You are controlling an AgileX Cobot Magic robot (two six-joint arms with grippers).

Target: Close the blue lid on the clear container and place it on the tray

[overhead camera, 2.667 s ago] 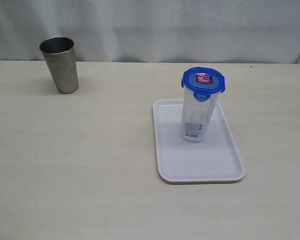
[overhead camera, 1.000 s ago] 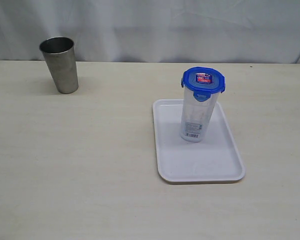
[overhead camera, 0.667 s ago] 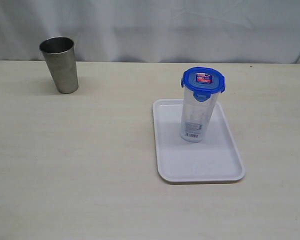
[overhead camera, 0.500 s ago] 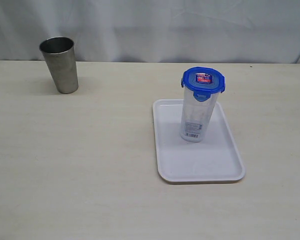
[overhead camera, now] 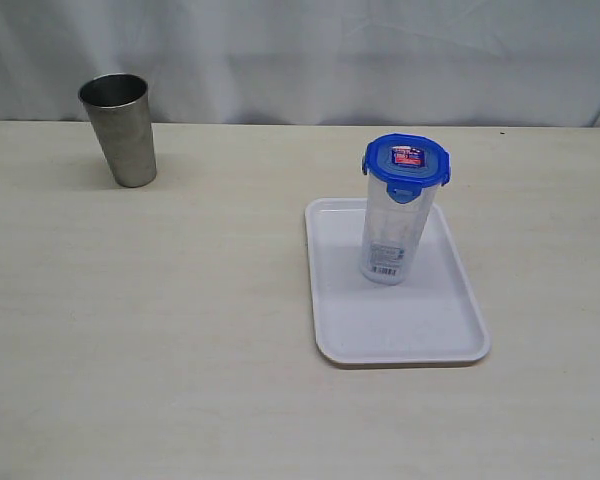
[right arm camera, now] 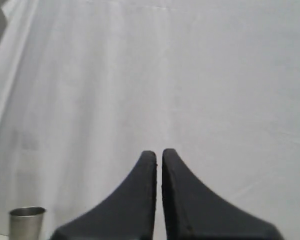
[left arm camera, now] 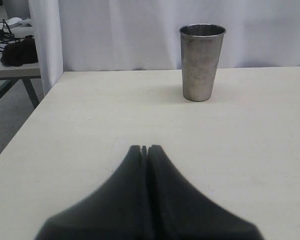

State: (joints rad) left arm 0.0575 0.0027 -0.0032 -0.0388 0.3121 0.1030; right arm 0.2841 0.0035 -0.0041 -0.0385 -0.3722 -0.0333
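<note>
The clear container (overhead camera: 388,235) stands upright on the white tray (overhead camera: 420,335), toward the tray's far end, its barcode label facing the camera. The blue lid (overhead camera: 406,163) sits on top of it with its flaps down and the red-and-white sticker up. Neither arm shows in the exterior view. In the left wrist view my left gripper (left arm camera: 144,148) is shut and empty, low over bare table, pointing toward the steel cup. In the right wrist view my right gripper (right arm camera: 159,152) is shut on nothing, held up facing the white curtain.
A grey steel cup (overhead camera: 119,128) stands at the table's far left, also seen as the steel cup (left arm camera: 201,61) ahead of the left gripper and the cup (right arm camera: 26,222) low in the right wrist view. A white curtain (overhead camera: 380,50) backs the table. The table's edge (left arm camera: 25,120) drops off beside the left gripper.
</note>
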